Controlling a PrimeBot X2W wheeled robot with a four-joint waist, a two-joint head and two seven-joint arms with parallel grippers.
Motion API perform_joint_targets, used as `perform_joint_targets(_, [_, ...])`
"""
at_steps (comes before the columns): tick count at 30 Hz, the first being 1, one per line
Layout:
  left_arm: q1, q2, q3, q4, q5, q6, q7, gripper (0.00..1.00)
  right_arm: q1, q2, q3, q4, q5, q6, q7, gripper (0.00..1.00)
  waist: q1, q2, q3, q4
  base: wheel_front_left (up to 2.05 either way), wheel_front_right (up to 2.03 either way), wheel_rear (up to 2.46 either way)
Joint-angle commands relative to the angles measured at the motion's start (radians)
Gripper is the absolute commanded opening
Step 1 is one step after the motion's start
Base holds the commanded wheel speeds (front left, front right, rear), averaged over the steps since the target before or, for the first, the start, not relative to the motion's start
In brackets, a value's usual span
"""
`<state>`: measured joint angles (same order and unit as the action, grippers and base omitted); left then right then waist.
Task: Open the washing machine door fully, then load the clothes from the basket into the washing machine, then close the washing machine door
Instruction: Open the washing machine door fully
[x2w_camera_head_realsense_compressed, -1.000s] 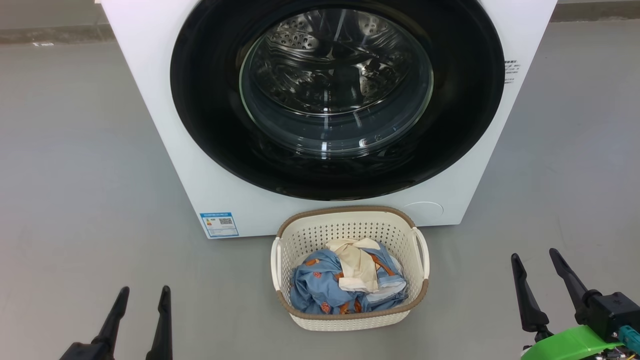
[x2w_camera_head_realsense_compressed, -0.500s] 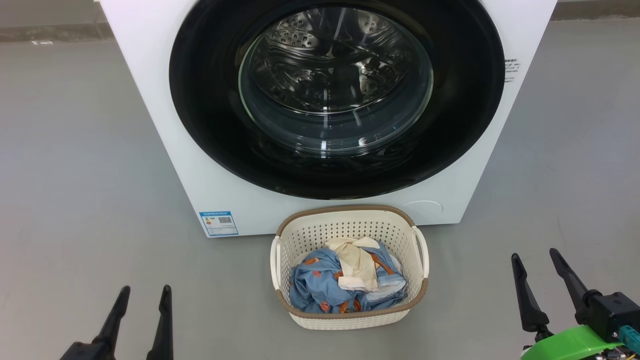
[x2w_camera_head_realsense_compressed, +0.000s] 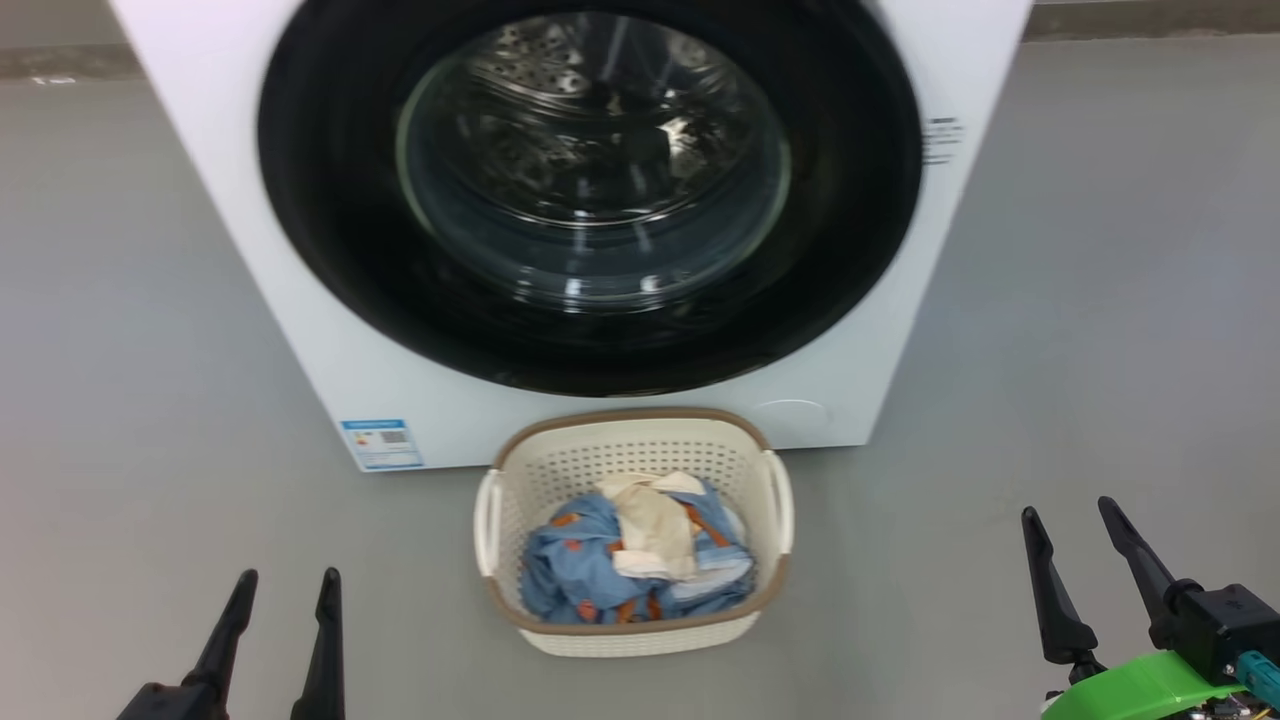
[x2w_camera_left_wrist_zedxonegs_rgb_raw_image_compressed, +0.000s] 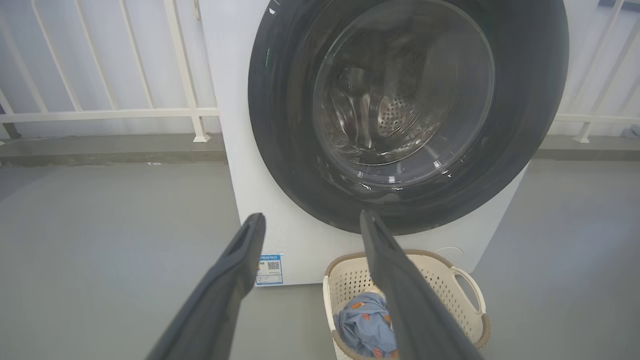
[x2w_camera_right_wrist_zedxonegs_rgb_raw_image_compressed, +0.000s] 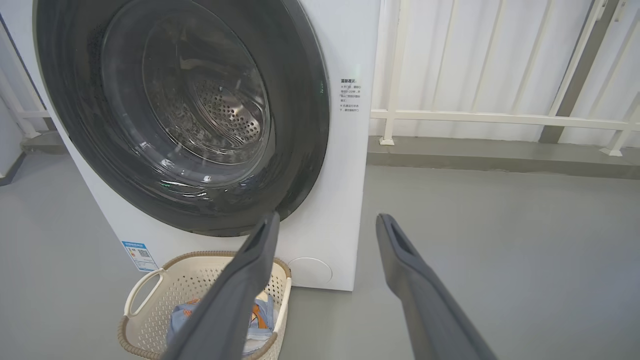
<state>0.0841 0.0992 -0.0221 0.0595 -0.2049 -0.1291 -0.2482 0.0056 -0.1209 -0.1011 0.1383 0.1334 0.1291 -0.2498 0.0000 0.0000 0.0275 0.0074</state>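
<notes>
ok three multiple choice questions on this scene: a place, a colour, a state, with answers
1. Where is the basket relative to the washing machine? A) on top B) on the floor in front C) inside
2. What colour is the basket's rim? A) brown B) green C) red
3. The washing machine door is: A) shut B) swung wide open C) missing
Answers: 1 B, it stands on the floor below the door. 2 A, a brown woven-look band. 3 A, it lies flush with the machine's front.
</notes>
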Motion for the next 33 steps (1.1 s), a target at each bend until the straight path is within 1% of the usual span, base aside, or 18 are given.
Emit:
perform_joint_targets(1, [-0.024, 0.011, 0.032, -0.03, 0.0, -0.002, -0.014, 1.0, 0.002, -0.014, 0.029, -0.027, 0.001, 0.002, -0.012, 1.0, 0.0, 0.0, 0.0, 0.0, 1.07, 1.39, -2.46])
perform_joint_targets(8, [-0.028, 0.007, 0.036, -0.031, -0.011, -0.002, -0.014, 1.0, -0.001, -0.013, 0.033, -0.025, 0.004, 0.002, -0.012, 1.0, 0.0, 0.0, 0.003, -0.003, 1.06, 1.27, -2.33])
perform_joint_targets(15, [-0.028, 0.006, 0.037, -0.032, -0.021, -0.002, -0.014, 1.0, -0.003, -0.011, 0.032, -0.025, 0.005, 0.002, -0.012, 1.0, 0.0, 0.0, 0.002, -0.004, 0.68, 0.68, -1.37])
perform_joint_targets(33, [-0.026, 0.002, 0.041, -0.028, -0.026, -0.002, -0.014, 1.0, -0.004, -0.01, 0.041, -0.03, 0.004, 0.002, -0.012, 1.0, 0.0, 0.0, -0.001, -0.004, 0.06, 0.06, -0.12])
